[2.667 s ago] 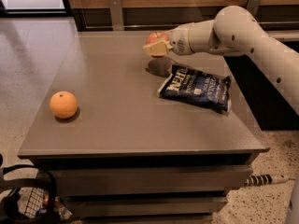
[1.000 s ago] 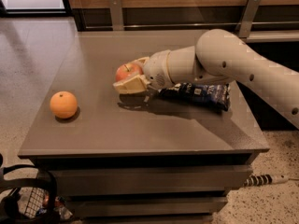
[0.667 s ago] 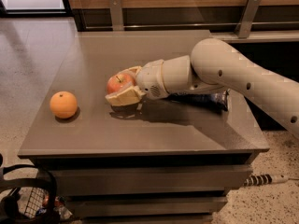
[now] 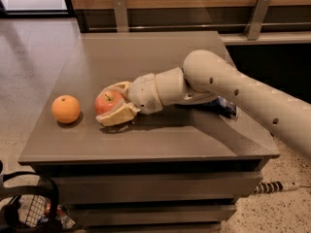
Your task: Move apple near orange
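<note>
Shifted further left since a moment ago, with the gripper (image 4: 103,107) now low over the near-left part of the table (image 4: 160,144). Clamped around the apple (image 4: 108,101), near the orange (image 4: 65,108) on its left, not touching. Half hidden behind the arm at right: a dark blue bag (image 4: 227,107).

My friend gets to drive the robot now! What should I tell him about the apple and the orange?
The tool is low over the left part of the grey table, shut around the round red apple.
The round orange citrus fruit sits on the table just left of the apple, a small gap between them.
Done: the apple is near the orange.
Left: probably set the apple down, open the tool and pull the arm back.
</note>
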You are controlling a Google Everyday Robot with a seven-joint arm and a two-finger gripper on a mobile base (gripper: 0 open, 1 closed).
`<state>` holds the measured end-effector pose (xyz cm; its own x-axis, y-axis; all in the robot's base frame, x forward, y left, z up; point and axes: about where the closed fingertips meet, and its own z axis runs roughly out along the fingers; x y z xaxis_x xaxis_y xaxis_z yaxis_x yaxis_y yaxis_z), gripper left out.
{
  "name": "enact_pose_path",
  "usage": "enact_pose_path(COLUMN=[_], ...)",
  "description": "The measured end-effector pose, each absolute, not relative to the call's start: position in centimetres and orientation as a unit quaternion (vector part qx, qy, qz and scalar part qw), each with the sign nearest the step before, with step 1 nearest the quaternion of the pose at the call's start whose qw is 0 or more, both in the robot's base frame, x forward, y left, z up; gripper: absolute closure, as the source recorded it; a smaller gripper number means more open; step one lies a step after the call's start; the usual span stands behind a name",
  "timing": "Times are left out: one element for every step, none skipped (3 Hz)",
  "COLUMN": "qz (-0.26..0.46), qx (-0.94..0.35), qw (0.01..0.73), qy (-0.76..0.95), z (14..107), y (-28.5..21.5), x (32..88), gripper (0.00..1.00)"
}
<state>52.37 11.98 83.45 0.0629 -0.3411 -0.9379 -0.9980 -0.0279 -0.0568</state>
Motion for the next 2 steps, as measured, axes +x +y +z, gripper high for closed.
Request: enact_pose_path(qz=[0.395, 0.396], qx=[-0.599, -0.600], qw=[0.416, 0.415], qy=[0.559, 0.558], z=[83.85, 83.85], y=[12.01, 12.09], x=[52.36, 52.31], gripper=[0.71, 0.39])
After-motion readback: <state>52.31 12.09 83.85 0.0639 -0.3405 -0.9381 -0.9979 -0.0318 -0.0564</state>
